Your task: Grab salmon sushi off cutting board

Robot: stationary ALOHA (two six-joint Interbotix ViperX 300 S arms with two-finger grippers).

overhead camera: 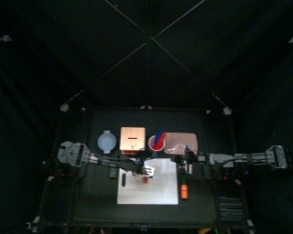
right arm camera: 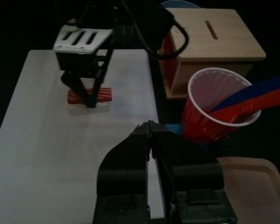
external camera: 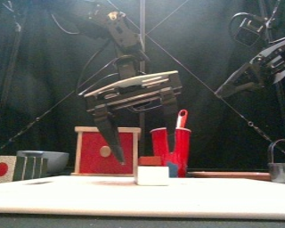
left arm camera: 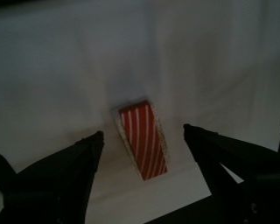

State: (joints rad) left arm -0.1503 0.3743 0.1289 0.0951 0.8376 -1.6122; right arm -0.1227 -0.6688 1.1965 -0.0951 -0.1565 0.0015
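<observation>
The salmon sushi [left arm camera: 145,139] lies on the cutting board [right arm camera: 60,166], bare white all round it, nearer the board's far edge. The left pincer [left arm camera: 143,144] hangs spread wide, one jaw either side, not touching. Beside the board stand a red cup [right arm camera: 215,105] and a tan box [right arm camera: 213,39]. The right pincer [right arm camera: 152,144] waits apart, seemingly closed.

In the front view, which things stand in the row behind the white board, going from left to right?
White block with a red dot → green striped block → grey bowl → tan box → red cup → dark object at the right edge.
</observation>
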